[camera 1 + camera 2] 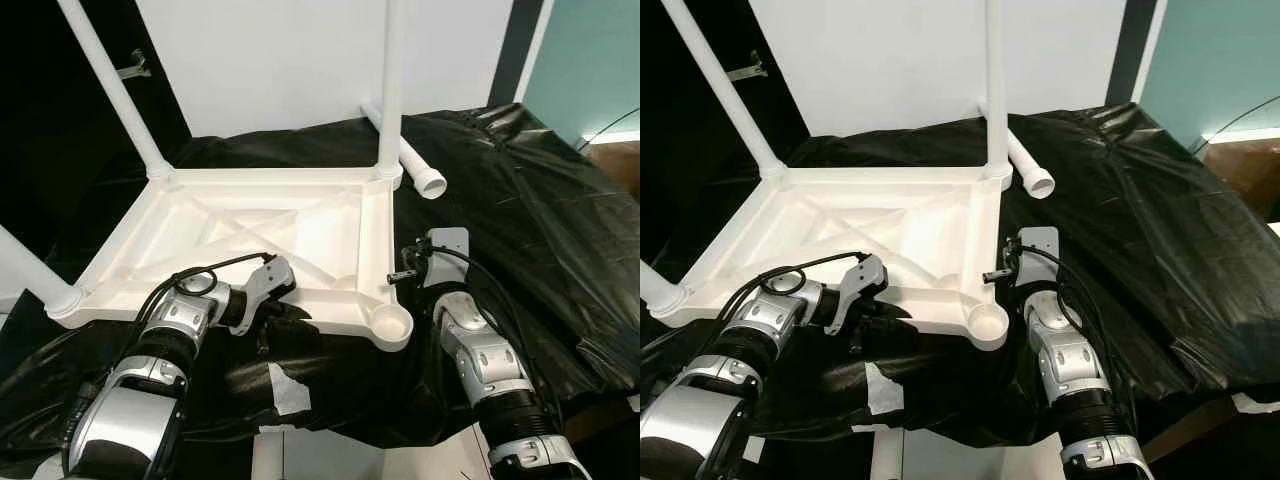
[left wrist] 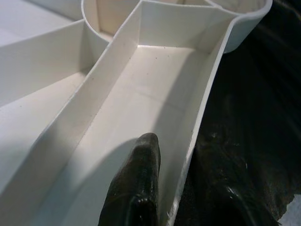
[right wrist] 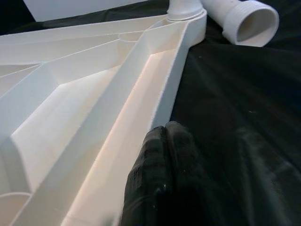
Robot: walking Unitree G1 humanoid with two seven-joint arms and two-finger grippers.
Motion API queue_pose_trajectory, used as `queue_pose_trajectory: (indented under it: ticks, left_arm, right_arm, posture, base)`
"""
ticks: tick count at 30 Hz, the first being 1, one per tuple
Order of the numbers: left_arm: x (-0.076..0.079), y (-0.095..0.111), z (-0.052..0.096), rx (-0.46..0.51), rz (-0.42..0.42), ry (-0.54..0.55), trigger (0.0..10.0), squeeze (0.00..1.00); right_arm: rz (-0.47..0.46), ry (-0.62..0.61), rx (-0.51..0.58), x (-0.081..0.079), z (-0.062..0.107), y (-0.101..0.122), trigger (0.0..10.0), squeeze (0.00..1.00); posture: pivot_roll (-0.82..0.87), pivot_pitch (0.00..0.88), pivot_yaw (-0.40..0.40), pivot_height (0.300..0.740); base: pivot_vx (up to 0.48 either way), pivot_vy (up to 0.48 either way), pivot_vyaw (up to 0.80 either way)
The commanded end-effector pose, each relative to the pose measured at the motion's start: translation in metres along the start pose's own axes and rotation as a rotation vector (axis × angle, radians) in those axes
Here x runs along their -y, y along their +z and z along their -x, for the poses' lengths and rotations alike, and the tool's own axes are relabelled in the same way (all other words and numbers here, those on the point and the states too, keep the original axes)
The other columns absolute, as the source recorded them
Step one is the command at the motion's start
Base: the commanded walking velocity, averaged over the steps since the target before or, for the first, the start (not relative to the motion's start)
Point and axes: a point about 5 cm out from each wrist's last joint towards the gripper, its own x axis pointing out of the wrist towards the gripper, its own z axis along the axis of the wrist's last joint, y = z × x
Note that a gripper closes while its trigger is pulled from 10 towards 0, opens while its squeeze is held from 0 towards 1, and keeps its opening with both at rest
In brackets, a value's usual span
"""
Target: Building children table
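The white table top (image 1: 250, 225) lies upside down on a black sheet. Legs stand in its far left (image 1: 110, 85), far right (image 1: 392, 80) and near left (image 1: 30, 265) corners. The near right socket (image 1: 390, 322) holds nothing. A loose leg (image 1: 415, 165) lies behind the far right corner. My left gripper (image 2: 186, 141) is open astride the near rim, with one finger (image 2: 138, 179) inside the channel and the other outside. My right gripper (image 3: 207, 136) is open at the right rim, one finger against the rim's outer side and the other dim over the sheet.
The black sheet (image 1: 520, 200) is wrinkled and drapes over the whole work surface. A strip of white tape (image 1: 288, 388) sits on its near edge. A white wall stands behind, and wooden floor (image 1: 615, 155) shows at the far right.
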Motion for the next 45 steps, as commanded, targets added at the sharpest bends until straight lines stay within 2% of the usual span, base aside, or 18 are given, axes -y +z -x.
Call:
queue_pose_trajectory:
  ticks: [1, 2, 9, 19, 20, 21, 22, 23, 24, 25, 26, 27, 28, 34, 35, 36, 37, 45]
  left_arm:
    - [-0.025, -0.021, -0.007, 0.021, 0.161, 0.778, 0.0, 0.45]
    - [-0.024, -0.014, -0.014, 0.048, 0.167, 0.762, 0.0, 0.45]
    - [-0.021, -0.002, -0.028, 0.103, 0.203, 0.759, 0.0, 0.46]
    - [-0.019, -0.001, -0.026, 0.106, 0.194, 0.778, 0.0, 0.50]
    - [-0.018, -0.001, -0.025, 0.096, 0.148, 0.784, 0.0, 0.49]
    - [-0.017, 0.001, -0.024, 0.082, 0.065, 0.776, 3.6, 0.46]
    - [-0.017, 0.001, -0.024, 0.082, 0.065, 0.776, 3.6, 0.46]
    - [-0.014, 0.003, -0.024, 0.076, -0.017, 0.765, 10.0, 0.26]
    - [-0.013, 0.004, -0.025, 0.072, -0.068, 0.756, 10.0, 0.26]
    - [-0.011, 0.005, -0.024, 0.088, -0.087, 0.747, 10.0, 0.12]
    - [-0.011, 0.006, -0.022, 0.104, -0.093, 0.752, 10.0, 0.76]
    - [-0.011, 0.006, -0.022, 0.104, -0.093, 0.752, 10.0, 0.76]
    - [-0.011, 0.008, -0.017, 0.148, -0.088, 0.757, 10.0, 1.00]
    - [-0.008, 0.016, -0.010, 0.246, -0.123, 0.755, 10.0, 1.00]
    - [-0.006, 0.021, -0.007, 0.306, -0.122, 0.740, 10.0, 0.77]
    - [-0.003, 0.027, -0.004, 0.371, -0.121, 0.714, 10.0, 0.00]
    - [-0.003, 0.027, -0.004, 0.371, -0.121, 0.714, 10.0, 0.00]
    - [0.022, 0.055, 0.011, 0.664, -0.148, 0.534, 10.0, 0.00]
  right_arm:
    - [-0.008, 0.009, -0.008, -0.003, 0.001, -0.001, 10.0, 0.00]
    - [-0.006, 0.007, -0.008, -0.003, 0.001, -0.001, 10.0, 0.00]
    - [-0.005, 0.009, -0.008, -0.003, 0.002, -0.001, 10.0, 0.00]
    - [-0.007, 0.003, -0.014, -0.004, 0.003, -0.003, 10.0, 0.00]
    - [-0.008, 0.004, -0.015, -0.004, 0.003, -0.003, 10.0, 0.00]
    - [-0.009, 0.005, -0.015, -0.005, 0.003, -0.003, 10.0, 0.00]
    - [-0.009, 0.005, -0.015, -0.005, 0.003, -0.003, 10.0, 0.00]
    - [-0.009, 0.006, -0.016, -0.005, 0.002, -0.004, 10.0, 0.00]
    - [-0.009, 0.006, -0.016, -0.005, 0.002, -0.004, 10.0, 0.00]
    - [-0.009, 0.007, -0.016, -0.006, 0.002, -0.004, 10.0, 0.00]
    - [-0.009, 0.007, -0.016, -0.005, 0.002, -0.004, 10.0, 0.00]
    - [-0.009, 0.007, -0.016, -0.005, 0.002, -0.004, 10.0, 0.00]
    - [-0.009, 0.007, -0.016, -0.005, 0.002, -0.004, 10.0, 0.00]
    - [-0.010, 0.008, -0.017, -0.006, 0.002, -0.004, 10.0, 0.00]
    - [-0.010, 0.009, -0.017, -0.006, 0.003, -0.004, 10.0, 0.00]
    - [-0.011, 0.011, -0.019, -0.007, 0.003, -0.005, 10.0, 0.00]
    - [-0.011, 0.011, -0.019, -0.007, 0.003, -0.005, 10.0, 0.00]
    - [-0.005, 0.018, -0.022, -0.008, 0.005, -0.005, 10.0, 0.00]
  posture:
    - [-0.06, 0.000, 0.064, 0.740]
    - [-0.06, 0.000, 0.064, 0.740]
    - [-0.07, 0.000, 0.064, 0.740]
    - [-0.07, 0.000, 0.069, 0.740]
    - [-0.07, 0.000, 0.069, 0.740]
    - [-0.07, 0.000, 0.070, 0.740]
    - [-0.07, 0.000, 0.070, 0.740]
    - [-0.07, 0.000, 0.071, 0.740]
    - [-0.07, 0.000, 0.071, 0.740]
    - [-0.07, 0.000, 0.071, 0.740]
    - [-0.07, 0.000, 0.072, 0.740]
    - [-0.07, 0.000, 0.072, 0.740]
    - [-0.07, 0.000, 0.072, 0.740]
    - [-0.07, 0.000, 0.071, 0.740]
    - [-0.07, 0.000, 0.071, 0.740]
    - [-0.07, 0.000, 0.070, 0.740]
    - [-0.07, 0.000, 0.070, 0.740]
    - [-0.07, 0.000, 0.065, 0.740]
  base:
    - [0.000, 0.000, 0.00]
    - [0.000, 0.000, 0.00]
    - [0.000, 0.000, 0.00]
    - [0.000, 0.000, 0.00]
    - [0.000, 0.000, 0.00]
    - [0.000, 0.000, 0.00]
    - [0.000, 0.000, 0.00]
    - [0.000, 0.000, 0.00]
    - [0.000, 0.000, 0.00]
    - [0.000, 0.000, 0.00]
    - [0.000, 0.000, 0.00]
    - [0.000, 0.000, 0.00]
    - [0.000, 0.000, 0.00]
    - [0.000, 0.000, 0.00]
    - [0.000, 0.000, 0.00]
    - [0.000, 0.000, 0.00]
    - [0.000, 0.000, 0.00]
    - [0.000, 0.000, 0.00]
